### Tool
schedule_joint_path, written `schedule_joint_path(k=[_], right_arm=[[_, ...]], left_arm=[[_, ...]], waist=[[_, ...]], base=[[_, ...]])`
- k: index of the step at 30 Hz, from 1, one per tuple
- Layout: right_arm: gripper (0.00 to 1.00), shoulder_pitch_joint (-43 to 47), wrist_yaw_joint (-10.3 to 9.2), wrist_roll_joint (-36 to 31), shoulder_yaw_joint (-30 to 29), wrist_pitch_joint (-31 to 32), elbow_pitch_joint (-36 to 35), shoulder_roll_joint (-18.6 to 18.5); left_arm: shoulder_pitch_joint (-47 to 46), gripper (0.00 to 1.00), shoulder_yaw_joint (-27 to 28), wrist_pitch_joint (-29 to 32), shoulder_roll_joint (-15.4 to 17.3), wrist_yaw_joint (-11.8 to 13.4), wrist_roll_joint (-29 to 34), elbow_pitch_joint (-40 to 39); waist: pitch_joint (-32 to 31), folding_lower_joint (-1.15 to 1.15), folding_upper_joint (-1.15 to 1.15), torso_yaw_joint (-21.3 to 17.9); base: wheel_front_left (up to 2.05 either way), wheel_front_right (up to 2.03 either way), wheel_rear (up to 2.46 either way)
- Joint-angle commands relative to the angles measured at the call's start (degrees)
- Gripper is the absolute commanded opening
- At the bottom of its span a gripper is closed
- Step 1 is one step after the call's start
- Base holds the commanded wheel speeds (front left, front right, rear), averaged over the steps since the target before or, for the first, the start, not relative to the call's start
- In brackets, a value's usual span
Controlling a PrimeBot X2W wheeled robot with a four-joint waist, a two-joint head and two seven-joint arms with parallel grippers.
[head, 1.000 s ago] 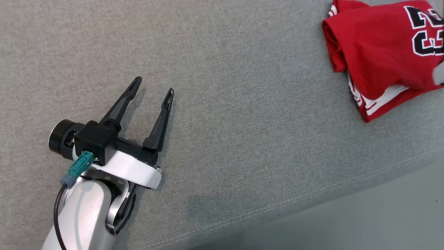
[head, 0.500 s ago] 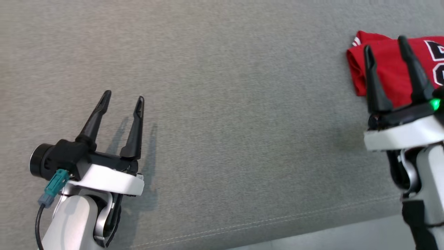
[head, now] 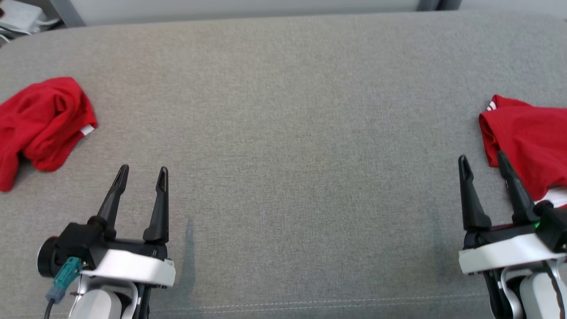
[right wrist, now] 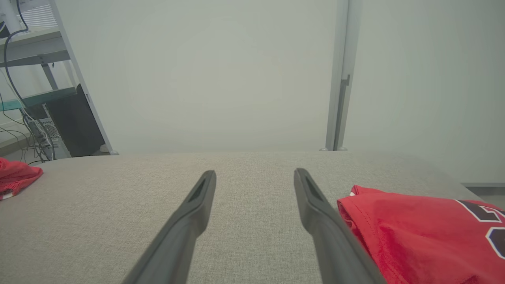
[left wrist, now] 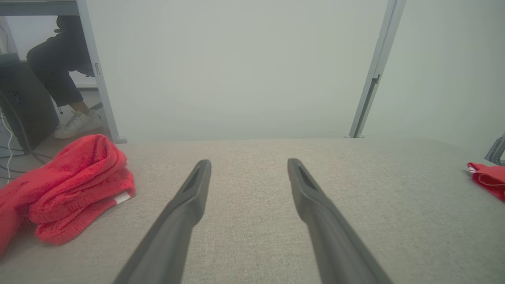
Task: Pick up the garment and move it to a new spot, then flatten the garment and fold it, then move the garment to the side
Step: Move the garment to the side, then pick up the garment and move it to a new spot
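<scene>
Black, white-edged numerals (right wrist: 498, 241) on the folded red jersey (right wrist: 414, 232) are cut off, unreadable.

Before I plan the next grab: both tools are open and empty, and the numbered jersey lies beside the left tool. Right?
No: the jersey lies beside the right tool, as the head view shows. The left tool and the right are both open and empty.

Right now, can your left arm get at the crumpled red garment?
Probably yes: the left gripper stands open, and only bare grey fabric surface lies between it and the crumpled red garment.
</scene>
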Motion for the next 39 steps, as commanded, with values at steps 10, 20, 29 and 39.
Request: schedule_joint_path(k=[10, 20, 29, 39], right_arm=[[1.00, 8.2, 0.18, -3.0, -2.2, 1.9, -5.4, 3.0], [1.00, 12.6, 0.18, -4.3, -4.0, 3.8, -8.2, 4.3], [1.00, 13.2, 0.18, -4.5, -4.5, 4.4, -9.1, 4.7], [1.00, 13.3, 0.18, -4.5, -4.8, 4.7, -9.1, 4.8]], left_arm=[[3.5, 1.00, 1.6, -0.7, 1.1, 0.5, -0.6, -0.2], [6.0, 1.00, 1.3, 0.7, 1.6, 2.5, 0.2, 0.3], [6.3, 1.00, 1.7, 1.6, 2.1, 3.8, 0.0, 0.8], [6.2, 1.00, 1.4, 1.6, 2.1, 4.1, -0.4, 1.0]], waist=[[-6.4, 0.00, 0.00, 1.8], [-8.2, 0.00, 0.00, 2.3], [-8.1, 0.00, 0.00, 2.9], [-8.4, 0.00, 0.00, 3.0]], base=[[0.00, 0.00, 0.00], [0.00, 0.00, 0.00], [0.00, 0.00, 0.00], [0.00, 0.00, 0.00]])
